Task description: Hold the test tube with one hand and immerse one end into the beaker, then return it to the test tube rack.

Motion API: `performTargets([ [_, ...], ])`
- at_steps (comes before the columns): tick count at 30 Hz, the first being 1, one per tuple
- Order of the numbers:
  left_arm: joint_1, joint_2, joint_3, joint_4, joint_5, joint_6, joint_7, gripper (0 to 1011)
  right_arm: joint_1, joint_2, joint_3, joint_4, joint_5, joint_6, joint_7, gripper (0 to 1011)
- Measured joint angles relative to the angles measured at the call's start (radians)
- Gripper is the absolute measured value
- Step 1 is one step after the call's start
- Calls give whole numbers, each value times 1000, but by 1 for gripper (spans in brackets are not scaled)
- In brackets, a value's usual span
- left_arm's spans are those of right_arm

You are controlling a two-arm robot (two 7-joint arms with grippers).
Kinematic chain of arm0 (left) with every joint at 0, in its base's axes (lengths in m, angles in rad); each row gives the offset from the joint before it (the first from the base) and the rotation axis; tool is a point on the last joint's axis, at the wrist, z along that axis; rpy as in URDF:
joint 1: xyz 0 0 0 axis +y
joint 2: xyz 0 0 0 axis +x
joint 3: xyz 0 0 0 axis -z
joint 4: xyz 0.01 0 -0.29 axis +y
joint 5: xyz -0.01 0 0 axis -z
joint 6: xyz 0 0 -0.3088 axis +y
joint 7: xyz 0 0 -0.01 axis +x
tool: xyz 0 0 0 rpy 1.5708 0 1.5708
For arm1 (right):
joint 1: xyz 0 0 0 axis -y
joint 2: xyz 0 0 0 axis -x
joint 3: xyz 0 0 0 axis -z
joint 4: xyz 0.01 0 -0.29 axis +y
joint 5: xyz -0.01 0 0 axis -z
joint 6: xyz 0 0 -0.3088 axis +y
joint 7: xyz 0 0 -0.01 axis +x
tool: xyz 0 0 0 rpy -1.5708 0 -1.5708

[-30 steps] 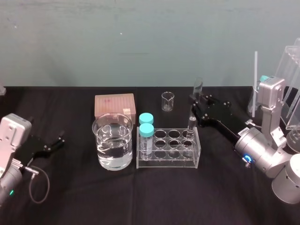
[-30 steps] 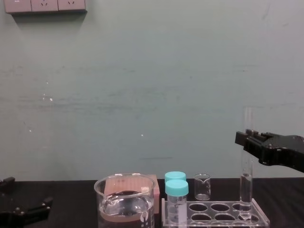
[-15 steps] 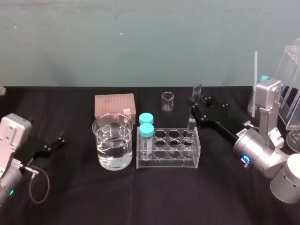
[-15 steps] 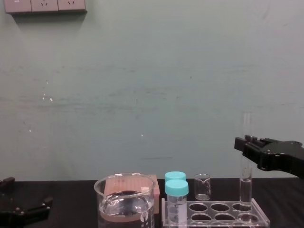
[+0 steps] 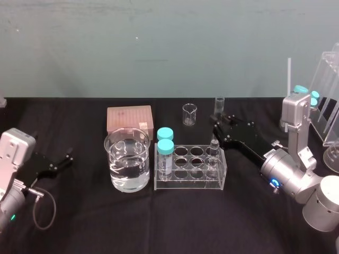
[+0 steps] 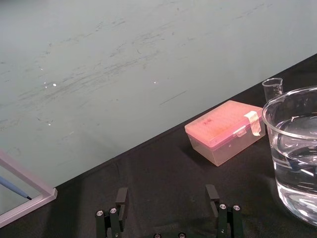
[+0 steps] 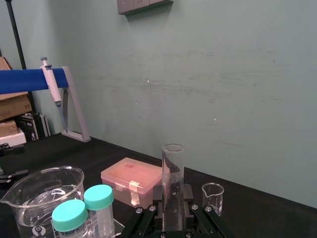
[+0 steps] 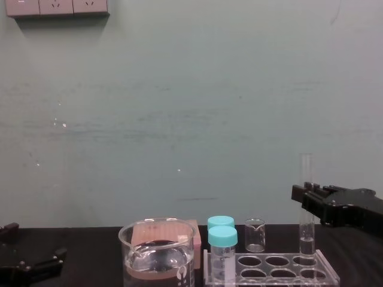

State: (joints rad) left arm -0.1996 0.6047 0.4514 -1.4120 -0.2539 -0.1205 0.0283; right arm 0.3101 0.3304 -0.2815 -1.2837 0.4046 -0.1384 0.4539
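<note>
The test tube (image 5: 217,113) stands upright, its lower end down in a hole at the right end of the test tube rack (image 5: 183,183). My right gripper (image 5: 219,126) is shut on the tube's middle; the right wrist view shows the test tube (image 7: 172,183) between the fingers (image 7: 154,214). From the chest, the test tube (image 8: 306,209) rises above my right gripper (image 8: 307,201) and the rack (image 8: 269,262). The beaker (image 5: 127,165) with clear liquid stands left of the rack. My left gripper (image 6: 167,198) rests open and empty at the table's left (image 5: 57,162).
Two turquoise-capped vials (image 5: 165,144) stand in the rack's left end. A pink box (image 5: 129,118) and a tiny clear beaker (image 5: 189,114) sit behind. A clear acrylic stand (image 5: 327,90) is at the far right. The black cloth in front is free.
My right gripper has come down with the test tube, sinking its lower end deeper into the rack's right-end hole. The left arm has not moved.
</note>
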Motion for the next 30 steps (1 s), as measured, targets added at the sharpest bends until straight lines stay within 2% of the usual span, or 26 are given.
performTargets([
  [30, 0, 0, 0, 0, 0, 0, 0, 1000, 0, -6, -5, 17, -11, 14, -5, 224],
])
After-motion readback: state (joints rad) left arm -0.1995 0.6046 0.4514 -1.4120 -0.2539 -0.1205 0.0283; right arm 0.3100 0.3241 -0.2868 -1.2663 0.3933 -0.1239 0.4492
